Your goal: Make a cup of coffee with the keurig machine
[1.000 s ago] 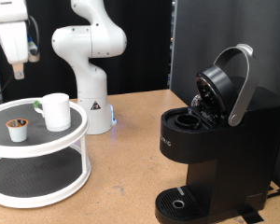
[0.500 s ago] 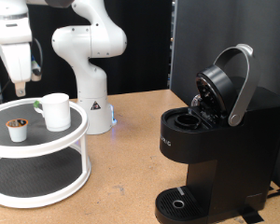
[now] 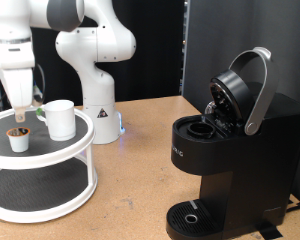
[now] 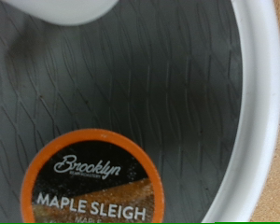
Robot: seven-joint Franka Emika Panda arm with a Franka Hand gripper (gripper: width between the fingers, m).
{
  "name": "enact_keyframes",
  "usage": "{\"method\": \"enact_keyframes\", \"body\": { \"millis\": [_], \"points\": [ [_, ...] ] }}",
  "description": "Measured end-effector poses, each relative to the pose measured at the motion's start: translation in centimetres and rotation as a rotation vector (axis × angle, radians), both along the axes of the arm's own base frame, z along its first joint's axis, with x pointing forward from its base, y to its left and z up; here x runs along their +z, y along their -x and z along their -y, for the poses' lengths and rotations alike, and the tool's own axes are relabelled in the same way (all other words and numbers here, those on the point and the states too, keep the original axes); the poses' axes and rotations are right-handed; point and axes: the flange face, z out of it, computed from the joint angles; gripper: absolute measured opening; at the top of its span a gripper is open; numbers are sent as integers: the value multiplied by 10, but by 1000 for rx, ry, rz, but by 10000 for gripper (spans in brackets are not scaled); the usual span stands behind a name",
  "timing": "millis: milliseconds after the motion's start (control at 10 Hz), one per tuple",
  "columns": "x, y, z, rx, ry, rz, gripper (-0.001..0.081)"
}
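The black keurig machine [image 3: 230, 150] stands at the exterior view's right with its silver-grey lid handle raised and the pod chamber open. The white cup [image 3: 60, 118] stands on the top tier of a round white stand [image 3: 50, 160]. A small pod [image 3: 20, 139] sits to the cup's left on the same tier. My gripper [image 3: 22, 116] hangs just above the pod and holds nothing. The wrist view shows the pod's orange-rimmed "Maple Sleigh" lid [image 4: 93, 187] close below, the cup's edge [image 4: 56, 7] and the stand's white rim [image 4: 257, 112]. No fingers show there.
The white robot base [image 3: 98, 70] stands behind the stand. The stand has a lower tier with a grey mat [image 3: 35, 185]. A black panel [image 3: 240, 40] rises behind the machine. Wooden table top [image 3: 140, 170] lies between stand and machine.
My gripper has come down and slightly right, from well above the stand to just over the pod. Cup, pod and machine have not moved.
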Motion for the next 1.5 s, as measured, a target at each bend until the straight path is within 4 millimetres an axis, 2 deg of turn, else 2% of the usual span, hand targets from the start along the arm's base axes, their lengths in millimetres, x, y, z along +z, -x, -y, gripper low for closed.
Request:
{"method": "enact_keyframes", "body": {
  "millis": [300,600,1000,1500],
  "points": [
    [-27,0,1,-18,21,16,803],
    [-44,2,-1,-12,25,-2,803],
    [-57,4,-5,-3,22,-9,803],
    [-60,6,-7,-1,19,-11,803]
  ]
}}
